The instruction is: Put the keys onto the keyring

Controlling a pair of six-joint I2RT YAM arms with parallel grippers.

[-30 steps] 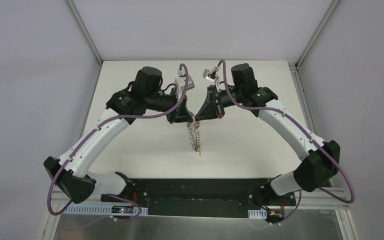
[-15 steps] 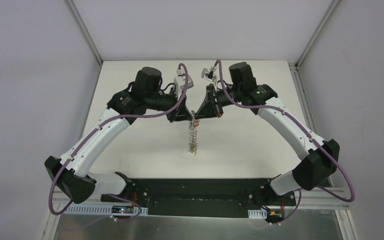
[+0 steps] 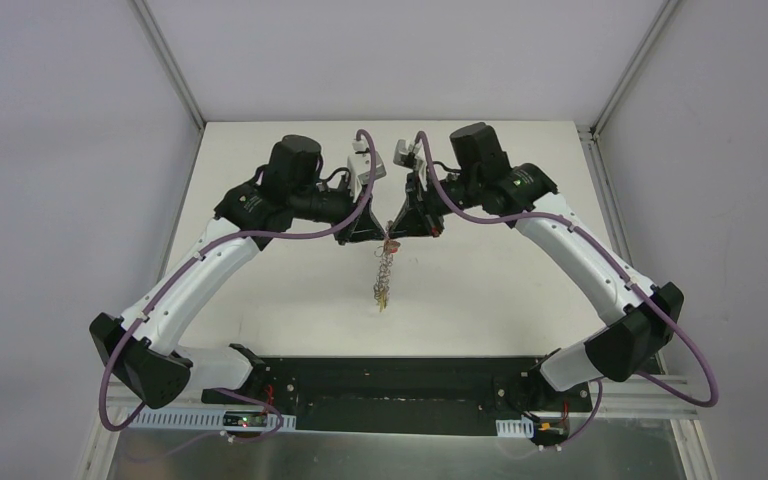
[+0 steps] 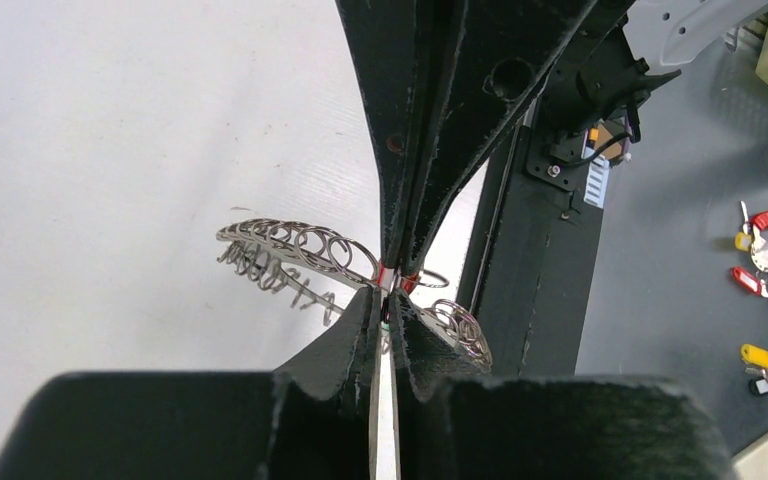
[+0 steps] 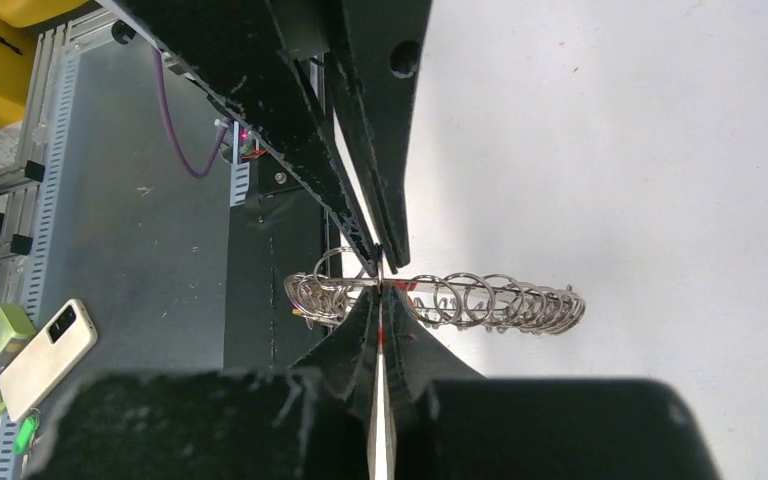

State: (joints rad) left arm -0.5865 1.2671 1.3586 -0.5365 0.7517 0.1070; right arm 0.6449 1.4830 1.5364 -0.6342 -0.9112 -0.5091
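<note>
**A:** My left jaws were clamped shut on the top of the keyring [image 3: 385, 268]. My right jaws were shut too, tip to tip with the left ones, nipping a red bit [image 5: 381, 328] right at the ring's wire. Couldn't tell if that was a key head tbh.

**B:** So where was the ring, lying on the table [image 3: 290, 290]?

**A:** Nope, held up over the middle of it, hanging edge-on from the pinch. A few keys [image 3: 382, 296] dangled at its low end, but they were way too small from above to call the colours.
</note>
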